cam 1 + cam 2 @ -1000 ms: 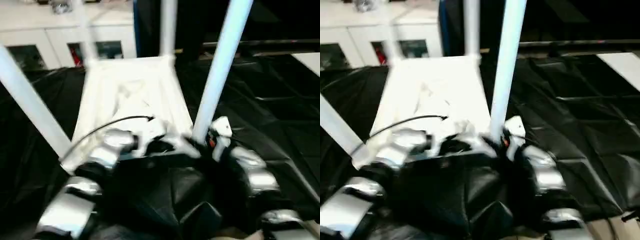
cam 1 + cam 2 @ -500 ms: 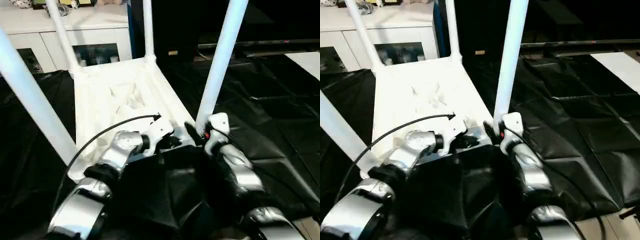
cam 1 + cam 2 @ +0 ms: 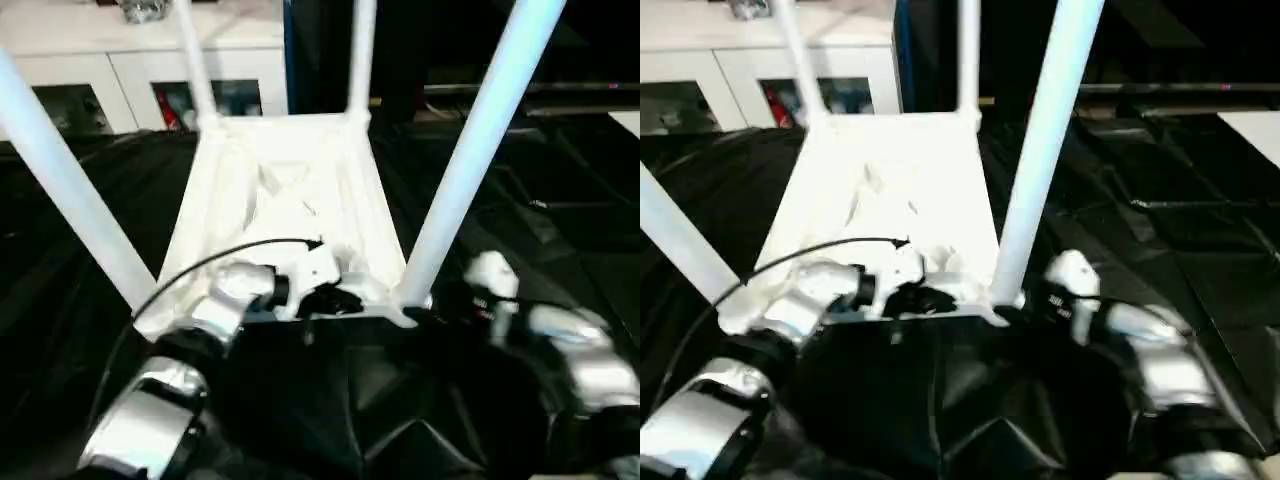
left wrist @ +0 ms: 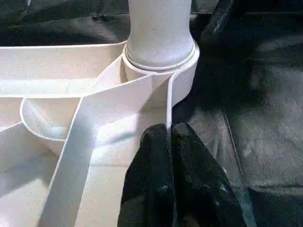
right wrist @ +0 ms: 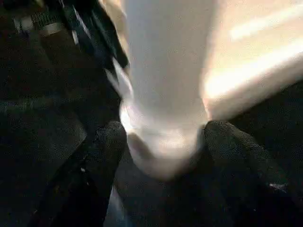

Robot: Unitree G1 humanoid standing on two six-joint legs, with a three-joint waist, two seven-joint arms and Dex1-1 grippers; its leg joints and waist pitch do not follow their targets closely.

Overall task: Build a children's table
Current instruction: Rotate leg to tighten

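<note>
The children's table lies upside down on a black cloth, its ribbed white tabletop [image 3: 280,200] facing up. Four white legs stand in the corner sockets: near right [image 3: 470,150], near left [image 3: 70,190], far left [image 3: 195,60], far right [image 3: 362,50]. My left gripper [image 4: 168,137] is shut on the thin rim wall of the tabletop beside the near right socket [image 4: 161,66]. My right gripper [image 5: 165,128] is open, with one finger [image 5: 109,142] on each side of the near right leg's base [image 5: 163,118]. In the left eye view it sits just right of that leg.
Black cloth [image 3: 560,200] covers the floor around the table, with folds and creases. A white cabinet with glass doors [image 3: 100,60] stands at the back left. A black cable [image 3: 220,255] loops over my left wrist.
The head camera has shifted. My right gripper has widened and drawn back to the right from the near right leg's base. My left gripper keeps its hold on the rim.
</note>
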